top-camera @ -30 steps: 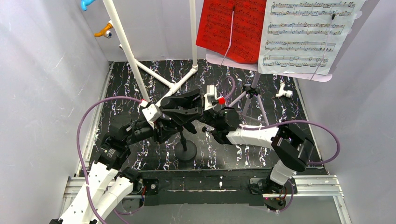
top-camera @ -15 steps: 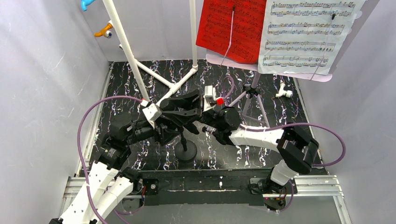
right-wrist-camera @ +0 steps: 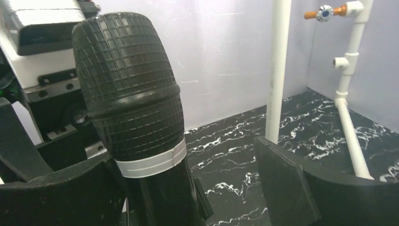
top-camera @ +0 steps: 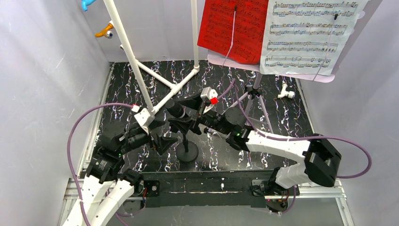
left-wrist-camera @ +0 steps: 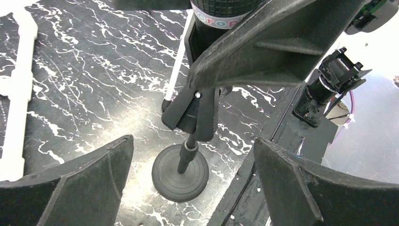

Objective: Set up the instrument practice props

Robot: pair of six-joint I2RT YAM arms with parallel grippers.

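**Top view:** The red music sheet [top-camera: 233, 28] and white music sheet [top-camera: 310, 35] are resting side by side on the lilac music stand [top-camera: 235, 61] at the back right. Its tripod legs are standing on the black marbled tabletop [top-camera: 122, 89]. Both sheets are showing printed staves only, w/ no words legible. The microphone [top-camera: 176, 109] is sitting mid-table on its round-base stand [top-camera: 187, 151], and the base is lying near the mat's front edge. The right gripper [top-camera: 186, 113] is reaching in from the right, one finger on either side of the mic. The left gripper [top-camera: 164, 134] is hanging just left of the pole, apart from it. The white PVC frame [top-camera: 141, 70] is running close behind both grippers. Walls are closing in on the left and right.

**Left wrist:** The left gripper [left-wrist-camera: 193, 146] is spread wide, pinching nothing, w/ the stand's base [left-wrist-camera: 181, 172] showing between its fingers [left-wrist-camera: 75, 183]. The mic's white band [left-wrist-camera: 219, 21] is carrying cut-off letters, approx. "OFOR". The table edge is lying just right of the base.

**Right wrist:** The right gripper [right-wrist-camera: 188, 155] is spread, not clamping. The mic head [right-wrist-camera: 127, 94] is sitting against or just beside the left finger, w/ a gap to the other. No writing is legible on the band here. A PVC upright [right-wrist-camera: 280, 70] is standing just beyond, near the wall.
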